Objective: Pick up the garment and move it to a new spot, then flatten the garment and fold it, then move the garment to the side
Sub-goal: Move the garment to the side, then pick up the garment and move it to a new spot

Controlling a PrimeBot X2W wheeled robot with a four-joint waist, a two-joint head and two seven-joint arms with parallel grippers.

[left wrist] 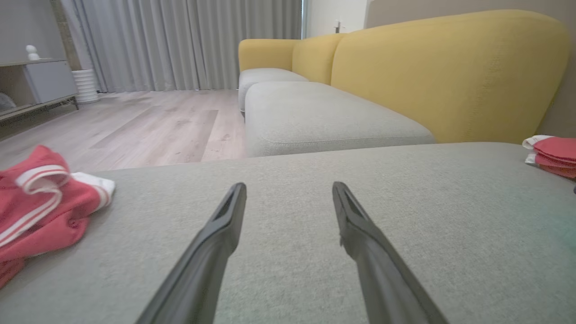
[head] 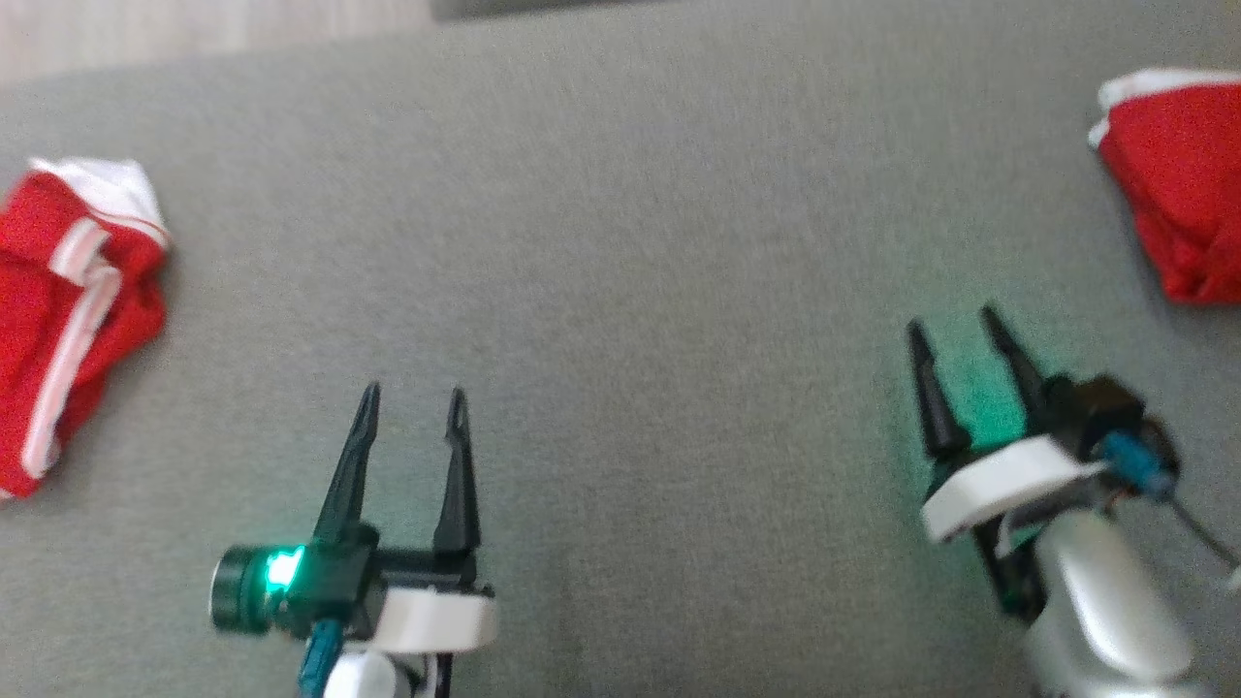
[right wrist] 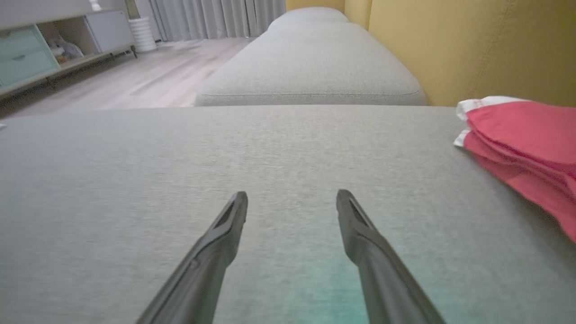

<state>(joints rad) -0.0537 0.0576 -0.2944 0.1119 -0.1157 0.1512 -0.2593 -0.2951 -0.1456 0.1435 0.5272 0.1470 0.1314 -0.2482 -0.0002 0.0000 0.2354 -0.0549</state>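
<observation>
A broad grey woven-fabric sofa seat spreads beneath both arms. Its nap is blurred in the head view, and the frame cuts it off at left, right and bottom. The left wrist view adds a rounded mustard-yellow upholstered backrest, a pale wood-plank floor and pleated grey curtains beyond. The right wrist view picks out a low cabinet with pale green drawers, its shelf contents too blurred to name.

A crumpled red garment with white stripes lies in soft folds at the seat's far left, cropped by the frame edge and well apart from the left gripper. A folded red garment with white trim sits flat at the far right beside the backrest, also cropped. The right wrist view shows its stacked layers, which the head view smears. The right gripper stands near it, not touching.

Both claws are released and empty, their tapered dark fingers spread wide over the cushion. A green glow tints the fabric by the right gripper.
</observation>
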